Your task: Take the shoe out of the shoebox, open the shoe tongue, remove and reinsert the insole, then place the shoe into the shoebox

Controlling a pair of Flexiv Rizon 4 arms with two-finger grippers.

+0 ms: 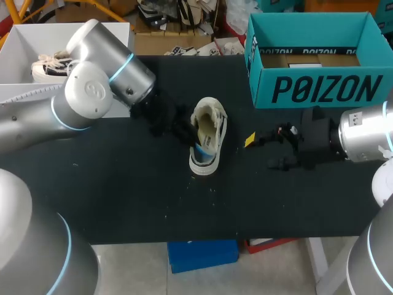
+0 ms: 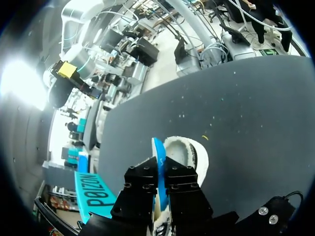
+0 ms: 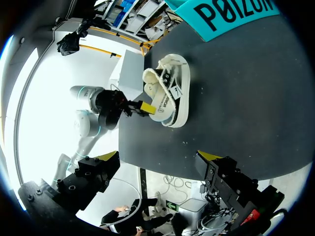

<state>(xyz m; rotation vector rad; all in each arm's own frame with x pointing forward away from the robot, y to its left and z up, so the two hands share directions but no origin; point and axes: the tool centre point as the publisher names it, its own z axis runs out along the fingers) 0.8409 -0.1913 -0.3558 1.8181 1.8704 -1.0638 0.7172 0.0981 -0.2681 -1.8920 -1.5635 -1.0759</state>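
Observation:
A white sneaker (image 1: 209,136) lies on the black table (image 1: 123,196), heel towards the front edge. Its blue insole (image 1: 206,148) stands up on edge out of the opening. My left gripper (image 1: 186,131) is at the shoe's left side. In the left wrist view it (image 2: 161,169) is shut on the thin blue insole (image 2: 158,152), with the shoe (image 2: 192,152) just ahead. My right gripper (image 1: 261,152) hangs open to the right of the shoe, holding nothing. Its view shows its fingers wide apart (image 3: 157,162) and the shoe (image 3: 170,93) ahead. The teal shoebox (image 1: 316,89) stands open at the back right.
A white box (image 1: 24,37) at the back left holds another sneaker (image 1: 52,64). The teal shoebox (image 3: 231,12) lies beyond the shoe in the right wrist view. Bare black table stretches along the front edge.

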